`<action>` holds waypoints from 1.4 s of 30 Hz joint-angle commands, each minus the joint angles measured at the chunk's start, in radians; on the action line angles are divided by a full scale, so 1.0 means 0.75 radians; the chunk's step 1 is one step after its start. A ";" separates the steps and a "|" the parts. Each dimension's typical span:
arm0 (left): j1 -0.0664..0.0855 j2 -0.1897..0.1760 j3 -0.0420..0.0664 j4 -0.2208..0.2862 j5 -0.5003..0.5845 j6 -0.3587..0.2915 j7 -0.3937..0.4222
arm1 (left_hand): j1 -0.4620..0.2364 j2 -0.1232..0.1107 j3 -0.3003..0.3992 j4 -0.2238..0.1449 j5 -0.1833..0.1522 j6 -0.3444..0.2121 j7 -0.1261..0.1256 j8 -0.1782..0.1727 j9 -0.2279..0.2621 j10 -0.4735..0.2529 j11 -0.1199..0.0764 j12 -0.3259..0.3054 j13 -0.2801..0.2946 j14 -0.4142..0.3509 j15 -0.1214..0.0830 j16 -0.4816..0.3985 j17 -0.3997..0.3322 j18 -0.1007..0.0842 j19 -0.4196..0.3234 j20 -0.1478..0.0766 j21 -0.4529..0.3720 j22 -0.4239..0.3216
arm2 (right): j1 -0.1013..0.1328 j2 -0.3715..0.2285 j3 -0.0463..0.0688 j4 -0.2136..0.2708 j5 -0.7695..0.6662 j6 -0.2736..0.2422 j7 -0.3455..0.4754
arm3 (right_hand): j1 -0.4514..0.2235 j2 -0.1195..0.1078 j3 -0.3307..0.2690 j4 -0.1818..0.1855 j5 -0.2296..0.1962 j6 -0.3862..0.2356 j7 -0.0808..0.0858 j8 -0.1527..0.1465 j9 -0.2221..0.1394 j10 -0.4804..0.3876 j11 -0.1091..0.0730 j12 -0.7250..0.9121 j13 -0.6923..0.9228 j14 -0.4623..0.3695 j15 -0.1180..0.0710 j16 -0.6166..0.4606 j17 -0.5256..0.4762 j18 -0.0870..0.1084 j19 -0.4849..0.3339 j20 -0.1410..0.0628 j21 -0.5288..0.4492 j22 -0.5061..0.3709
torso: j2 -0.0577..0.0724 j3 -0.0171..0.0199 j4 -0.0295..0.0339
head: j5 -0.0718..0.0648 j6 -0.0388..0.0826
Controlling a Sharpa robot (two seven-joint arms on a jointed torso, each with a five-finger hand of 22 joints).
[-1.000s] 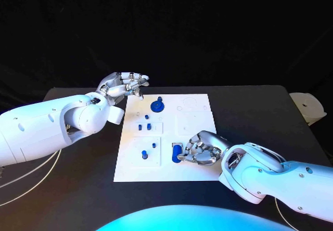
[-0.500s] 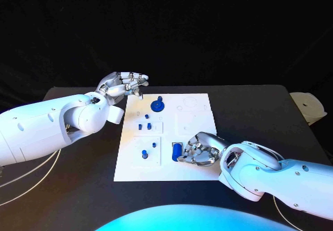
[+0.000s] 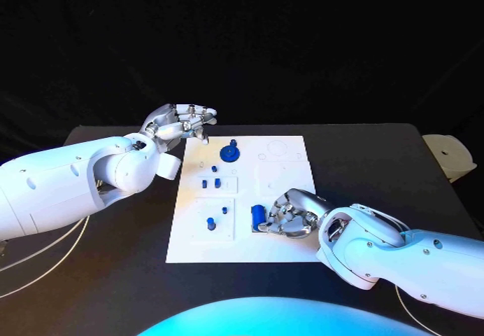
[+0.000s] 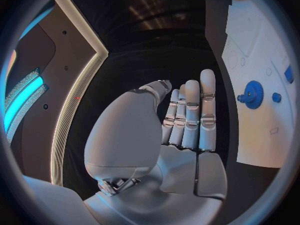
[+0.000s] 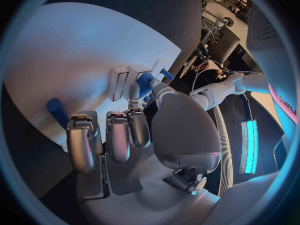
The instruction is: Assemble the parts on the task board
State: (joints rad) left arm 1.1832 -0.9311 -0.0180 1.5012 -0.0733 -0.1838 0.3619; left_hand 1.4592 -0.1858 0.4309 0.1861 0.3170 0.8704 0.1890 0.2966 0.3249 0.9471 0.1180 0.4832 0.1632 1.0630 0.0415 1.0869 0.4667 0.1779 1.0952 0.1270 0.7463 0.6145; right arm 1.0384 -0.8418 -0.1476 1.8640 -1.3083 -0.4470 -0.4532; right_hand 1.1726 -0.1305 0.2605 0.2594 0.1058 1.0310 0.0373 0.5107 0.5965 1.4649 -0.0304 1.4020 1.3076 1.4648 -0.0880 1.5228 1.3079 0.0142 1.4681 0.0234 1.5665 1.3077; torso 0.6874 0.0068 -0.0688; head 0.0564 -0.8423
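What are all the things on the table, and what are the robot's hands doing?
Table: one, black, under everything.
Task board: one, white, flat in the middle of the table.
Gear-shaped part: one, blue, at the far end of the board.
Small parts: about six, blue, on the board's left half.
Long part: one, blue, near the board's middle, at the right hand's fingertips.
Pale object: one, cream, beside the table's right edge; I cannot tell what it is.
Left hand: silver, holds nothing, beyond the board's far left corner.
Right hand: silver, fingers curled at the long part.
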 commanded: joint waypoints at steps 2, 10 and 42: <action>0.001 0.000 0.001 0.003 0.006 0.022 0.007 | -0.005 0.007 0.005 -0.001 0.005 -0.007 -0.002 0.005 0.002 -0.005 0.001 0.008 0.002 -0.012 -0.001 -0.004 -0.002 0.008 -0.008 -0.002 -0.004 0.000 | 0.000 -0.003 0.001 -0.003 -0.034 -0.013 0.009 | 0.001 -0.004 -0.008 0.008 0.003 0.003 -0.004 0.006 0.003 0.052 -0.007 0.006 0.202 0.110 -0.009 0.008 0.179 -0.019 0.137 -0.009 0.006 0.351 | -0.001 0.0011 -0.0003 | 0.002 -0.002; 0.001 -0.002 0.001 0.003 0.006 0.022 0.005 | -0.007 0.008 0.007 -0.001 0.005 -0.007 -0.002 0.005 0.002 -0.006 0.001 0.009 0.002 -0.012 -0.001 -0.004 -0.003 0.008 -0.008 -0.002 -0.004 0.000 | 0.000 -0.005 0.001 0.003 -0.011 0.060 0.055 | 0.004 -0.048 -0.033 0.015 -0.035 -0.003 0.000 0.010 0.006 0.048 -0.005 0.000 0.199 0.109 -0.007 0.006 0.176 -0.019 0.137 -0.008 0.006 0.351 | -0.001 -0.0008 -0.0019 | 0.004 -0.003; 0.001 -0.003 0.000 0.003 0.006 0.022 0.012 | -0.005 0.007 0.011 -0.008 0.005 -0.008 -0.002 0.006 0.002 -0.007 0.001 0.011 0.002 -0.013 -0.001 -0.004 -0.004 0.008 -0.008 -0.003 -0.003 0.001 | 0.035 -0.264 0.005 0.075 0.014 -0.082 0.173 | 0.098 -0.033 -0.010 0.011 0.030 -0.095 0.041 -0.069 -0.030 -0.003 0.029 -0.108 0.134 0.104 0.019 -0.003 0.156 -0.013 0.126 0.011 -0.025 0.342 | -0.002 -0.0008 -0.0057 | -0.009 0.011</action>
State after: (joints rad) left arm 1.1830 -0.9342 -0.0187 1.5003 -0.0732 -0.1819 0.3601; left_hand 1.4592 -0.1858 0.4335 0.1834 0.3170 0.8704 0.1890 0.2965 0.3256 0.9473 0.1180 0.4873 0.1628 1.0593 0.0379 1.0869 0.4656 0.1779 1.0952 0.1270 0.7463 0.6146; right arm 1.0630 -1.0319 -0.1437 1.9161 -1.2853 -0.4697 -0.3587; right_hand 1.2387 -0.1541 0.2487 0.2661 0.1241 0.9646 0.0676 0.4641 0.5746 1.4650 -0.0157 1.3234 1.3073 1.4665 -0.0785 1.5227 1.3074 0.0143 1.4680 0.0236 1.5501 1.3076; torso 0.6854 0.0066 -0.0711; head 0.0543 -0.8370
